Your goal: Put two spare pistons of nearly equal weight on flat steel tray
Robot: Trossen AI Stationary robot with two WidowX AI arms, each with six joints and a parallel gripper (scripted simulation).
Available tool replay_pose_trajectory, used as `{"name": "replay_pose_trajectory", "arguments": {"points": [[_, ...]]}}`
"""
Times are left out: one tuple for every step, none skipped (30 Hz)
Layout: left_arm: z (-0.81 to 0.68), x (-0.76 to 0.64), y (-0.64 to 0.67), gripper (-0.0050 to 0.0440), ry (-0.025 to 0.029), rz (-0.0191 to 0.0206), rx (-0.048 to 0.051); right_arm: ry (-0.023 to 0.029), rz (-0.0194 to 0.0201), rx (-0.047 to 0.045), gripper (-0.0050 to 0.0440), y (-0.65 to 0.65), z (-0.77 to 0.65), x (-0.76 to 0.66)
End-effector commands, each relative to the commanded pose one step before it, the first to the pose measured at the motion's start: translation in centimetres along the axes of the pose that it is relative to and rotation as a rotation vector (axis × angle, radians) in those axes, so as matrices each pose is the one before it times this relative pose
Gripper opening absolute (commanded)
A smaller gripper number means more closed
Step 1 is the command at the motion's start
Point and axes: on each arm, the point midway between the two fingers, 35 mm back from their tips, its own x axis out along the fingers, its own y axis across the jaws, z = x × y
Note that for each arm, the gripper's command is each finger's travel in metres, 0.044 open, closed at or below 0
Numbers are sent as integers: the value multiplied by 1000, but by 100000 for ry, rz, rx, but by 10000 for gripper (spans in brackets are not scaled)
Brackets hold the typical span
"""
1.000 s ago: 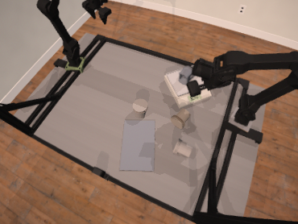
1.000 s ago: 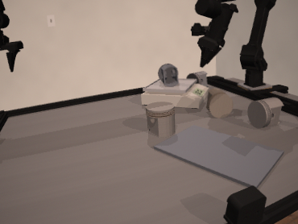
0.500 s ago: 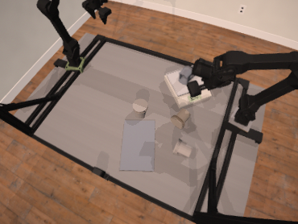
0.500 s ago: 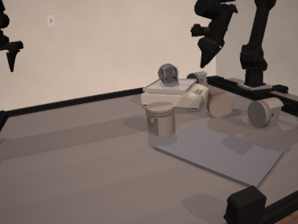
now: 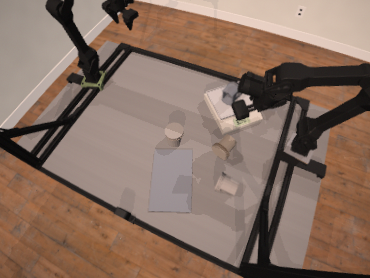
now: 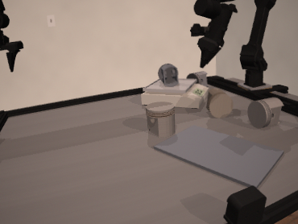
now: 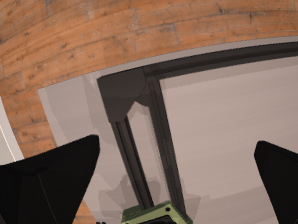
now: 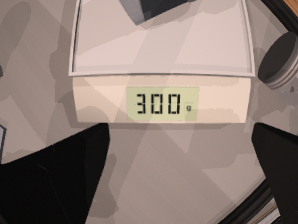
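Note:
A flat grey steel tray [image 5: 170, 186] [image 6: 225, 156] lies on the bench with nothing on it. One piston [image 5: 174, 134] [image 6: 160, 119] stands upright just behind it. Two pistons lie on their sides to the right, one [image 5: 223, 146] [image 6: 219, 104] nearer the scale and one [image 5: 227, 184] [image 6: 263, 113] nearer the front. A dark grey piston [image 5: 230, 91] [image 6: 169, 74] [image 8: 155, 7] lies on the white scale [image 5: 214, 103] [image 6: 161, 97] [image 8: 162, 104], which reads 300 g. Another piston [image 6: 198, 77] [image 8: 280, 55] lies behind the scale. My right gripper [image 5: 241, 111] [image 6: 207, 52] [image 8: 184, 132] hangs open above the scale's front edge. My left gripper [image 5: 124, 12] [image 6: 11, 54] [image 7: 181, 147] is open, high over the far corner.
A black frame [image 5: 150, 52] [image 6: 68, 102] [image 7: 155, 115] runs around the grey bench. The left arm's base with a green bracket [image 5: 93, 82] [image 7: 155, 216] stands at one corner, and the right arm's base [image 5: 303, 142] [image 6: 254, 72] at the opposite side.

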Motion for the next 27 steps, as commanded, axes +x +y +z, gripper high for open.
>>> {"name": "replay_pose_trajectory", "arguments": {"points": [[-35,7,-64,440,198,-446,415,363,368,-173,378,97,-2,-23],[0,0,0,440,0,0,0,-2,8,-1,378,1,1,-4],[0,0,0,440,0,0,0,-2,7,-1,378,0,0,-3],[0,0,0,440,0,0,0,-2,6,-1,378,0,0,-3],[0,0,0,440,0,0,0,-1,5,-1,378,0,0,-3],[0,0,0,440,0,0,0,-1,4,-2,378,-1,0,-2],[0,0,0,440,0,0,0,-1,3,-2,378,-1,-1,-2],[0,0,0,440,0,0,0,0,2,-2,378,-1,-1,-2],[0,0,0,440,0,0,0,0,1,-2,378,-1,-1,-2],[0,0,0,440,0,0,0,0,1,-2,378,-1,-1,-2],[0,0,0,440,0,0,0,0,0,-3,378,-1,-1,-2],[0,0,0,440,0,0,0,0,0,0,378,0,0,0],[0,0,0,440,0,0,0,0,0,0,378,0,0,0],[0,0,0,440,0,0,0,1,0,-3,378,-1,-1,-1],[0,0,0,440,0,0,0,1,0,-3,378,-2,-1,-1],[0,0,0,440,0,0,0,1,0,-3,378,-2,-1,-1],[0,0,0,440,0,0,0,1,0,-3,378,-2,-1,-1],[0,0,0,440,0,0,0,1,0,-3,378,-2,-1,-1],[0,0,0,440,0,0,0,1,0,-3,378,-2,-1,-1],[0,0,0,440,0,0,0,1,0,-3,378,-2,-1,-1],[0,0,0,440,0,0,0,1,0,-3,378,-2,-1,-1],[0,0,0,440,0,0,0,1,0,-3,378,-2,-1,-1],[0,0,0,440,0,0,0,1,0,-3,378,-2,-1,-1],[0,0,0,440,0,0,0,1,0,-3,378,-2,-1,-1],[0,0,0,440,0,0,0,1,0,-3,378,-2,-1,-1],[0,0,0,440,0,0,0,1,0,-3,378,-2,-1,-1],[0,0,0,440,0,0,0,1452,-540,-2171,378,54,480,-128]]}}
